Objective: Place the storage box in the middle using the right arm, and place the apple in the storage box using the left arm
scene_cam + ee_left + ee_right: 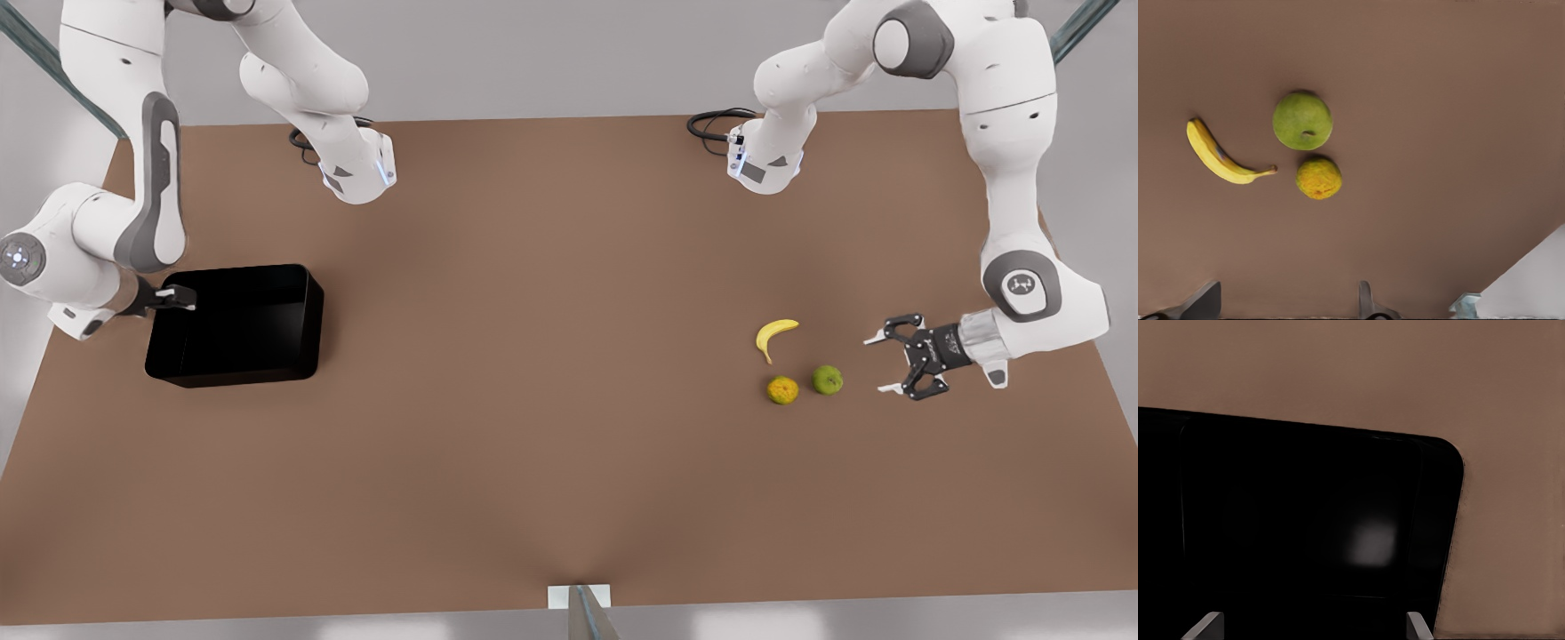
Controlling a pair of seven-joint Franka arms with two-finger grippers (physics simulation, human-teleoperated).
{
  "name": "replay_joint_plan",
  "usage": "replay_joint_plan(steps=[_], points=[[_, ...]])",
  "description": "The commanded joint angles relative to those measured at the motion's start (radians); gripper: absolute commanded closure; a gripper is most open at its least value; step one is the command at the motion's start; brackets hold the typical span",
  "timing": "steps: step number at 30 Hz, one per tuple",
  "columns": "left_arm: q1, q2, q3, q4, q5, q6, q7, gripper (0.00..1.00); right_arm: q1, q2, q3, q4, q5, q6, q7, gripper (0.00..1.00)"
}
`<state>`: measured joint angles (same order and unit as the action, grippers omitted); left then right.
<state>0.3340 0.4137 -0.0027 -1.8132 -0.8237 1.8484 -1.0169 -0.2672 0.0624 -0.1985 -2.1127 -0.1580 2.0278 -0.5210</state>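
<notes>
On the front view's left side of the brown desk (pixel 551 427) sits the storage box (pixel 236 324), a glossy black open bin, empty, and well away from the middle where it's supposed to end up. The right arm's gripper (pixel 178 298) is right at the box's wall on that side, and from the right wrist view its two pale fingertips (pixel 1205 625) look spread over the box's black inside, so I'd say the jaws are open, not around the wall yet. Honestly hard to be sure about contact.

Over on the front view's right, the left arm's gripper (pixel 880 363), the skeletal claw, hangs just beside the fruit with its jaws spread wide, holding nothing. Looks like it's waiting.

Then the little stuff: banana (pixel 775 338), the apple (pixel 827 380) (yellow-green, stem dimple showing in the left wrist view), and an orange-ish mottled fruit (pixel 782 389) just beside it.

So the step in hand is grabbing the box. Next the jaws need to close on that wall and drag or carry it to centre.
</notes>
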Motion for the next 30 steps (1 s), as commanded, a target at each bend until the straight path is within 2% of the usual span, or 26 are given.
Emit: replay_joint_plan(steps=[1, 5, 10, 12, 17, 19, 24, 30], points=[[-0.001, 0.002, 0.0, -0.001, -0.215, 0.002, 0.0, 0.0, 0.019, 0.004, -0.007, 0.0, 0.0, 0.008, -0.011, 0.0], [0.0, 0.045, -0.005, -0.054, -0.325, -0.001, 0.043, 0.0, 0.019, 0.088, -0.061, 0.048, -0.001, 0.051, -0.096, 0.0], [0.0, 0.05, -0.059, -0.106, -0.321, 0.014, 0.101, 0.0, 0.019, 0.102, -0.114, -0.058, -0.001, 0.233, -0.135, 0.0], [0.0, 0.046, -0.079, -0.129, -0.313, 0.025, 0.15, 0.0, 0.019, 0.116, -0.136, -0.07, -0.001, 0.249, -0.139, 0.0], [0.043, 0.094, -0.074, -0.13, -0.319, 0.032, 0.156, 0.0, -0.015, 0.174, -0.154, -0.076, 0.005, 0.285, -0.139, 0.0], [0.05, 0.109, -0.069, -0.133, -0.321, 0.032, 0.17, 0.0, -0.023, 0.192, -0.168, -0.118, 0.008, 0.394, -0.163, 0.0], [0.062, 0.131, -0.066, -0.135, -0.331, 0.035, 0.175, 0.0, -0.033, 0.274, -0.167, -0.119, 0.012, 0.473, -0.165, 0.0], [0.08, 0.165, -0.065, -0.132, -0.333, 0.038, 0.215, 0.0, -0.038, 0.264, -0.179, -0.26, 0.012, 0.612, -0.168, 0.0]])
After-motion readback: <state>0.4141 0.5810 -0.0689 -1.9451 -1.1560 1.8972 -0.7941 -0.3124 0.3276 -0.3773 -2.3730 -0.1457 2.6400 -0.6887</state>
